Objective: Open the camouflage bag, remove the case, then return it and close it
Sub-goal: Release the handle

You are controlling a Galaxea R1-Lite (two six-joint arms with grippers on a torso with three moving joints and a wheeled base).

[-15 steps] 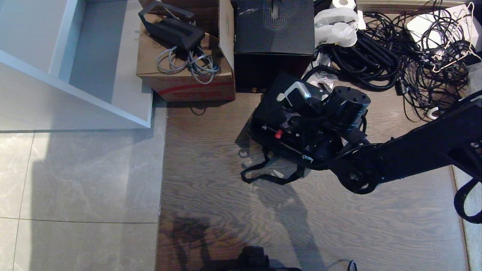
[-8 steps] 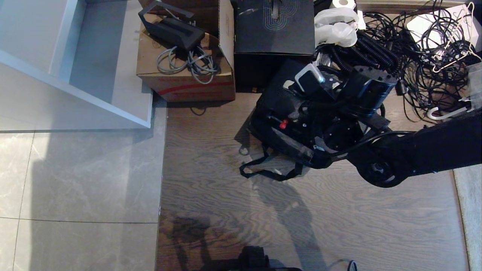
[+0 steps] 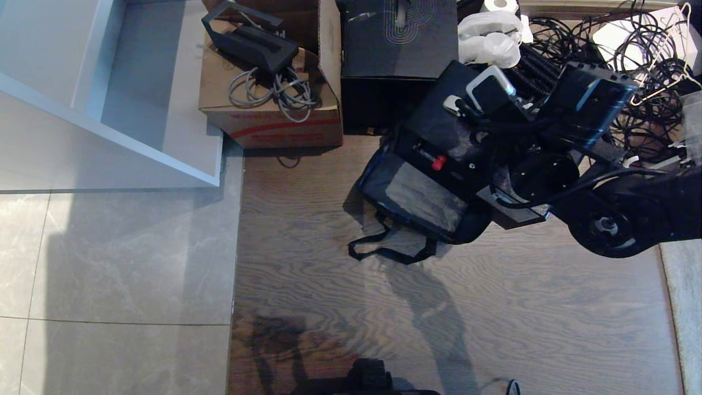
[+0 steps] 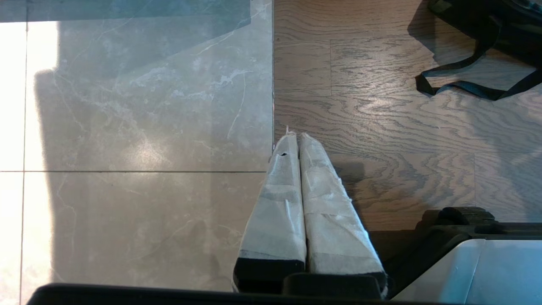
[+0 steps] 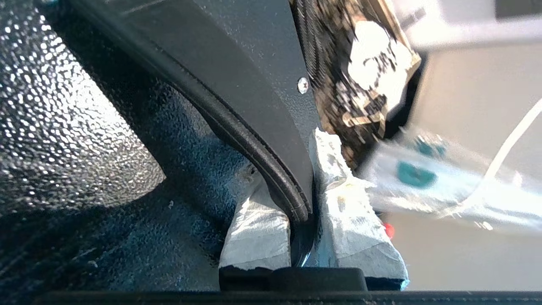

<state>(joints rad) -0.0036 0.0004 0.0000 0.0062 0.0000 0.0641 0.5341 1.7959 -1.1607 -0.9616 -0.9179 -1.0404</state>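
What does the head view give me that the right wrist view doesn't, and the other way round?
Head only: the open camouflage bag on the wood floor, its strap lying slack, and the case tilted above it, red latch showing. Right wrist only: the right tool shut on the case's handle, white-wrapped fingers on either side. Both: the case's black shell and the cable pile behind.

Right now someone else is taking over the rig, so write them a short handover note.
Right gripper: shut on the case's handle, case lifted, tilted above the bag.
Left gripper: shut, empty, parked over the floor.
Bag: open on the wood floor, grey lining showing, straps loose in front.
Done: bag opened, case nearly out.
Left: finish removing it, put it back, close the bag.
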